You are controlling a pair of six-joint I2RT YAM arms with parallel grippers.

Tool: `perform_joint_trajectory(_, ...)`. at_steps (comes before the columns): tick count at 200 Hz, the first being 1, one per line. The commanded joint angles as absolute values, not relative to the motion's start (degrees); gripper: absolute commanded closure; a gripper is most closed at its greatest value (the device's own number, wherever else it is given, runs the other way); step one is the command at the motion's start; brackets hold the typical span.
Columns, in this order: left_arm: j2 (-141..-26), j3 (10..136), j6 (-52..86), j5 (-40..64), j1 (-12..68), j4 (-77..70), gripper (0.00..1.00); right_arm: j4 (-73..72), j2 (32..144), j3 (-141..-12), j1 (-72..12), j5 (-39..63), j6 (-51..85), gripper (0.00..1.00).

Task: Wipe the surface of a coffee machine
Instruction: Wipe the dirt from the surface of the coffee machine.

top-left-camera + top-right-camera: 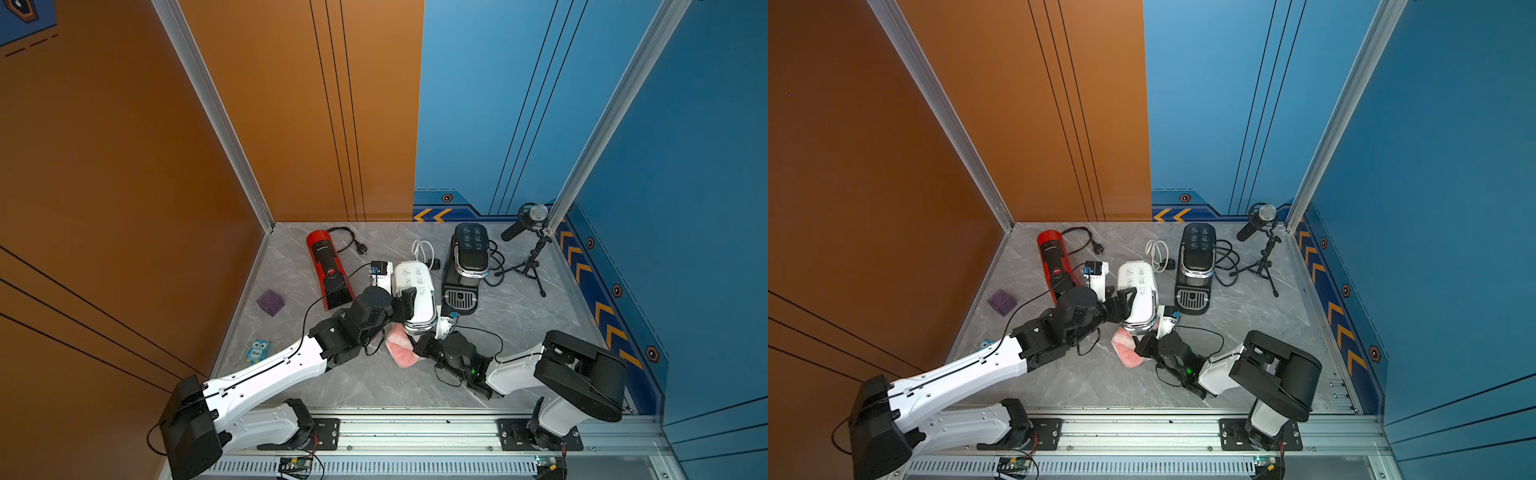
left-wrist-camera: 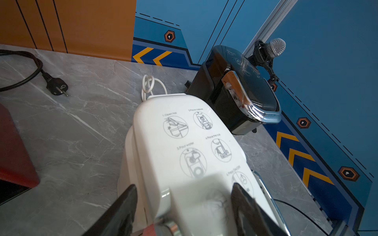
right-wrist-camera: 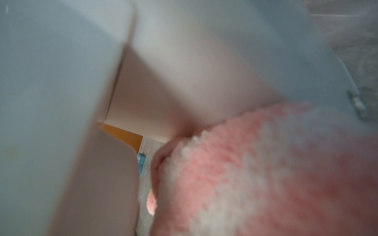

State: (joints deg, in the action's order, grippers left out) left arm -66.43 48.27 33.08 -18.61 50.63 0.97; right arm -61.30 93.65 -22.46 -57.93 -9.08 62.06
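A white coffee machine point(image 1: 415, 291) point(image 1: 1138, 291) point(image 2: 184, 143) with printed pictograms on its lid stands mid-table. My left gripper point(image 1: 405, 309) point(image 1: 1123, 305) point(image 2: 184, 187) straddles its head, one black finger on each side, shut on it. A fluffy pink and white cloth point(image 1: 400, 351) point(image 1: 1127, 349) point(image 3: 245, 173) is pressed against the machine's lower front, under the head. My right gripper point(image 1: 417, 347) point(image 1: 1142, 347) is shut on the cloth. In the right wrist view the cloth hides the fingers, and the machine's white body point(image 3: 184, 61) fills the rest, blurred.
A black coffee machine point(image 1: 467, 266) stands just right of the white one, and a red one point(image 1: 328, 266) lies to its left with a black plug point(image 1: 359, 248). A microphone on a tripod point(image 1: 530, 232) is at the back right. A purple cube point(image 1: 270, 302) and an owl toy point(image 1: 257, 350) sit at left.
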Motion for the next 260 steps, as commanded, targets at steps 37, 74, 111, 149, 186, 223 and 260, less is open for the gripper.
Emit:
perform_joint_trajectory(37, -69.2, 43.2, 31.1, -17.1, 50.1, 19.2, 0.28, -59.7, 94.4, -19.5, -52.7, -19.1, 64.8, 1.00)
perform_joint_trajectory(74, -68.6, 42.6, 30.8, -17.1, 49.9, 19.1, 0.27, -60.1, 89.8, -15.1, -48.9, -15.9, 62.7, 1.00)
perform_joint_trajectory(111, -68.1, 42.5, 30.7, -16.9, 49.2, 19.2, 0.27, -47.7, 79.9, -16.8, -51.4, -14.9, 57.1, 1.00)
perform_joint_trajectory(149, -67.9, 42.6, 30.7, -16.8, 48.9, 19.2, 0.27, -40.8, 75.5, -18.6, -58.3, -20.7, 57.3, 1.00)
perform_joint_trajectory(186, -68.0, 43.3, 30.9, -16.5, 48.8, 19.1, 0.27, -46.7, 83.8, -21.4, -60.0, -18.8, 61.5, 1.00)
perform_joint_trajectory(223, -68.1, 43.0, 31.6, -16.4, 49.0, 19.2, 0.27, -56.2, 96.5, -25.8, -62.3, -16.0, 65.8, 1.00)
perform_joint_trajectory(260, -67.5, 42.4, 32.0, -16.4, 49.1, 19.2, 0.28, -53.9, 99.5, -23.3, -63.6, -23.9, 70.7, 1.00)
